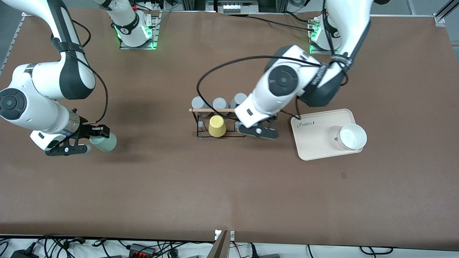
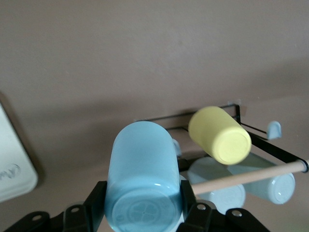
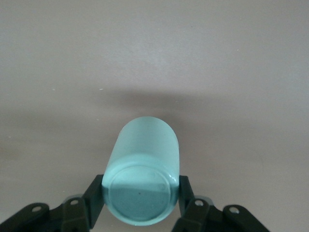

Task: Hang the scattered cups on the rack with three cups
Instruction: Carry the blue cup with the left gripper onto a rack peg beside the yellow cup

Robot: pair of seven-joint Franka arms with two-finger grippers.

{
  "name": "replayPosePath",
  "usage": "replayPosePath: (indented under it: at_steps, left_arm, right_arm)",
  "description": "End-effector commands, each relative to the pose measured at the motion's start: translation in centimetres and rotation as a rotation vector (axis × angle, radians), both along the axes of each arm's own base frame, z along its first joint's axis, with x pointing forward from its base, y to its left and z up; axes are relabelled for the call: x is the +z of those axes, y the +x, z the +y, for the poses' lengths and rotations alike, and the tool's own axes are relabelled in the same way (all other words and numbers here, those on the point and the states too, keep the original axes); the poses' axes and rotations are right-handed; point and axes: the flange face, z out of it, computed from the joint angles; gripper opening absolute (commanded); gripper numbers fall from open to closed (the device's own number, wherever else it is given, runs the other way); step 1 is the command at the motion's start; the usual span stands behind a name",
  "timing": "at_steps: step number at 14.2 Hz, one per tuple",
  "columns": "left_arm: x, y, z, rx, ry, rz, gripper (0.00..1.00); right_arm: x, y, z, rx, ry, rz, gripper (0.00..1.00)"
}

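My left gripper [image 1: 248, 129] is shut on the light blue cup [image 2: 142, 169], gripping it near its base [image 2: 142, 200]. It holds the cup beside the rack [image 1: 206, 110], at the end toward the left arm. The cup is hidden under the hand in the front view. The rack's wooden rod [image 2: 251, 176] and black frame show close by. My right gripper [image 1: 96, 140] is shut on the pale mint green cup [image 1: 104, 142], held upside down over the table toward the right arm's end. That cup also fills the right wrist view [image 3: 142, 179], between the fingers [image 3: 94, 203].
A yellow cup [image 1: 217, 126] hangs on the rack's near side and also shows in the left wrist view [image 2: 219, 135]. Three grey cups [image 1: 219, 104] hang on its far side. A beige tray [image 1: 315, 143] with a white bowl [image 1: 352, 137] lies toward the left arm's end.
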Motion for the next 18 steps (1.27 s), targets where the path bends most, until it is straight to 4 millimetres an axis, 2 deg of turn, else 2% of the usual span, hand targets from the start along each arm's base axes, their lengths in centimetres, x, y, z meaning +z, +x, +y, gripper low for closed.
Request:
replayPosePath:
  at_steps: [1,2,4,6,7,8,9,11,13,15,16,18]
  left_arm:
    - [-2.7,-0.3,-2.0,-0.004,0.000,0.029,0.00]
    - [-3.5,-0.9,-3.0,-0.020,0.001,0.021,0.00]
    - [-5.3,-0.8,-3.2,-0.022,0.008,0.032,0.01]
    - [-6.3,-0.5,-3.4,-0.021,0.001,0.024,0.01]
    - [-6.6,-0.5,-3.4,-0.023,0.001,0.017,0.06]
    - [-7.8,-0.4,-3.4,-0.022,0.019,0.022,0.25]
    - [-8.5,-0.3,-3.2,-0.028,0.032,0.020,0.99]
    - [-7.2,0.9,-1.9,-0.028,0.063,-0.035,1.00]
    - [-3.5,3.1,1.2,0.028,0.043,-0.079,1.00]
    - [1.3,6.3,7.3,0.118,0.025,-0.128,1.00]
    - [2.9,7.3,10.7,0.155,0.033,-0.119,1.00]
    - [5.3,7.0,14.4,0.183,0.089,-0.068,1.00]
  right_arm:
    - [1.7,0.0,2.2,-0.041,0.000,0.008,0.37]
    - [2.0,0.0,3.0,-0.035,0.000,0.005,0.37]
    - [2.3,0.0,4.2,-0.047,0.001,-0.002,0.37]
    - [2.7,-0.1,5.8,-0.057,0.002,-0.010,0.37]
    - [2.9,-0.3,7.1,-0.070,0.016,-0.009,0.37]
    - [3.0,-0.5,8.1,-0.092,0.039,-0.006,0.37]
    - [3.0,-0.6,8.9,-0.099,0.050,-0.004,0.37]
    - [3.7,-0.8,10.2,-0.105,0.066,-0.008,0.37]
    - [4.7,-1.2,11.9,-0.100,0.061,0.017,0.37]
    - [5.7,-1.4,13.8,-0.134,0.086,0.015,0.37]
    - [6.2,-1.4,14.7,-0.151,0.103,0.010,0.37]
    - [6.5,-1.8,18.0,-0.185,0.118,0.001,0.37]
